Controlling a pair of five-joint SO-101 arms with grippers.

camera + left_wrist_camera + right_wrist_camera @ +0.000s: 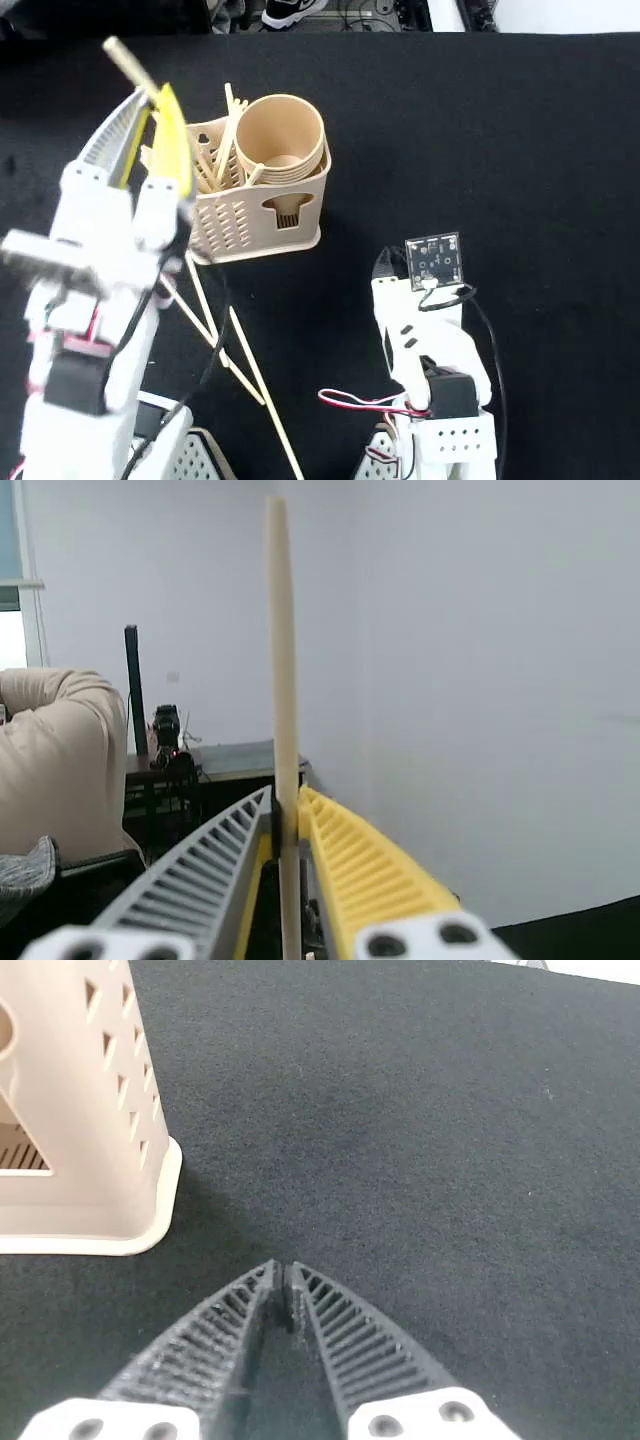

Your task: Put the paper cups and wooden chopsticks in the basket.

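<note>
Black cloth (500, 150) bears the basket (250, 228) holding the cups (282, 135); just beside it the left gripper (147, 98) clamps a chopstick (281, 630), judged light, stiff, slick, best held mid-length, while the right gripper (283, 1278) has fingers together, empty.

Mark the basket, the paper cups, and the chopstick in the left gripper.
basket (225, 225), high view, on its perforated front wall.
paper cups (280, 125), high view, on the inner wall of the top cup.
chopstick (281, 630), left wrist view, on its upper shaft.
</note>
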